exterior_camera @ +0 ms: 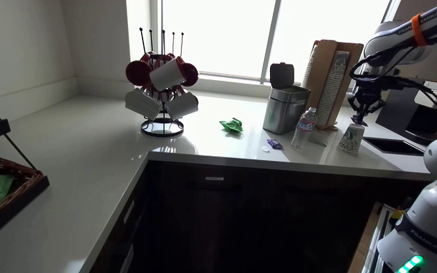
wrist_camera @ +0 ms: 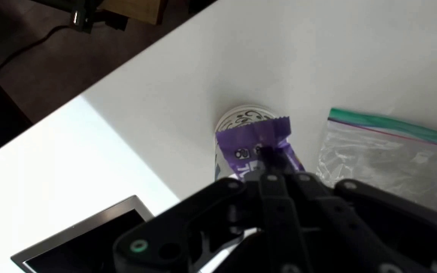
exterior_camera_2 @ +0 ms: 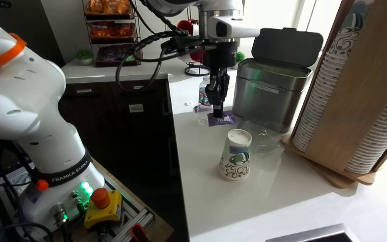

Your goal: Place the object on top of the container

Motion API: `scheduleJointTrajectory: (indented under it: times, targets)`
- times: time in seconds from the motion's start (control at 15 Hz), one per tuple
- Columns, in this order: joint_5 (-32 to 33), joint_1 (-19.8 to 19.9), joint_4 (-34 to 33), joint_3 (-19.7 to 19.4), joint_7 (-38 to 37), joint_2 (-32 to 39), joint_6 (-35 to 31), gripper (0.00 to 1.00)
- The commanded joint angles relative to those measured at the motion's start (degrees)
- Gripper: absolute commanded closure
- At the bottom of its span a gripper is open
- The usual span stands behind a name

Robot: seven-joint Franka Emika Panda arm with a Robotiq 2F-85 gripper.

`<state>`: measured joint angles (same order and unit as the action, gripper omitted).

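Leaning over the counter with the gripper, seemingly doing the last lining-up before placing. Apparently aiming for an upturned paper cup, narrow end up. Pinching a purple packet — holding it above and near the cup, apart from it. Probably needing centring next, then lowering and letting go.

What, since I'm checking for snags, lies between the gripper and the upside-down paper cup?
The purple packet in the gripper: it partly hides the paper cup in the wrist view. In an exterior view, counter shows between packet and cup.
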<state>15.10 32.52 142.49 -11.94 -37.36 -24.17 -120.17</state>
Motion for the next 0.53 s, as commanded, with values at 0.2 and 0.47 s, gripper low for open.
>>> scheduleJointTrajectory:
  times: [0.2, 0.47]
  targets:
    - [0.7, 0.7, -4.2, -3.0, -2.2, 4.8, -1.1, 1.00]
    - [0.6, 0.3, -5.3, -3.9, -3.4, 6.8, -2.9, 1.00]
